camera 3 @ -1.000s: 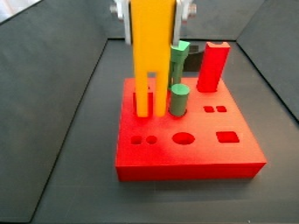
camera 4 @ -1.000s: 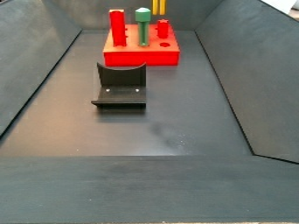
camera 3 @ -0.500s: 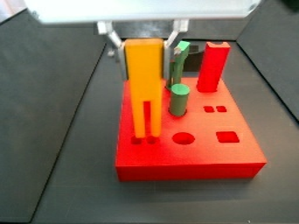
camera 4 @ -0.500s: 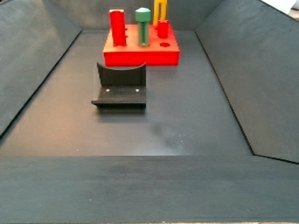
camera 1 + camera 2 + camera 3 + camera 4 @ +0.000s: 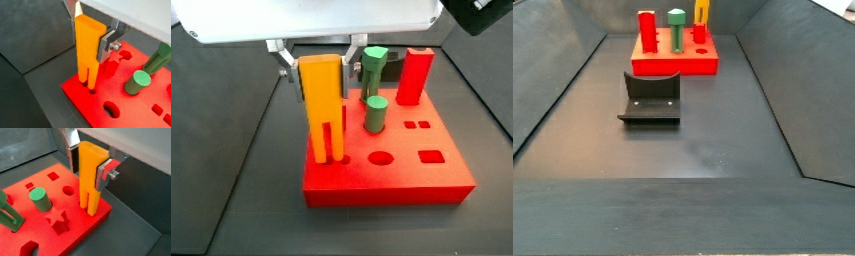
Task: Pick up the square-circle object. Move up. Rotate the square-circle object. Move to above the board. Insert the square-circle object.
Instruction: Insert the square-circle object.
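Note:
The square-circle object (image 5: pixel 321 105) is a tall yellow-orange peg held upright, forked end down. Its two prongs are just over small holes near a corner of the board (image 5: pixel 418 180), a flat red block with shaped cut-outs. My gripper (image 5: pixel 319 62) is shut on the peg's upper part, a silver finger plate (image 5: pixel 105 44) pressed to each side. Both wrist views show the peg (image 5: pixel 87 50) (image 5: pixel 90 178) just over the board (image 5: pixel 83 102) (image 5: pixel 40 230). In a side view from far off, only the peg's lower, forked part shows behind the board (image 5: pixel 673 65).
A green round peg (image 5: pixel 376 113), a green hexagon-topped peg (image 5: pixel 373 68) and a red square pillar (image 5: pixel 413 76) stand in the board close beside the held peg. The dark fixture (image 5: pixel 651 97) sits on the floor in front of the board. Grey walls enclose the floor.
My gripper has come down with the peg, shifting slightly toward the board's corner. The prongs hung above the board before; now their tips are just over the holes.

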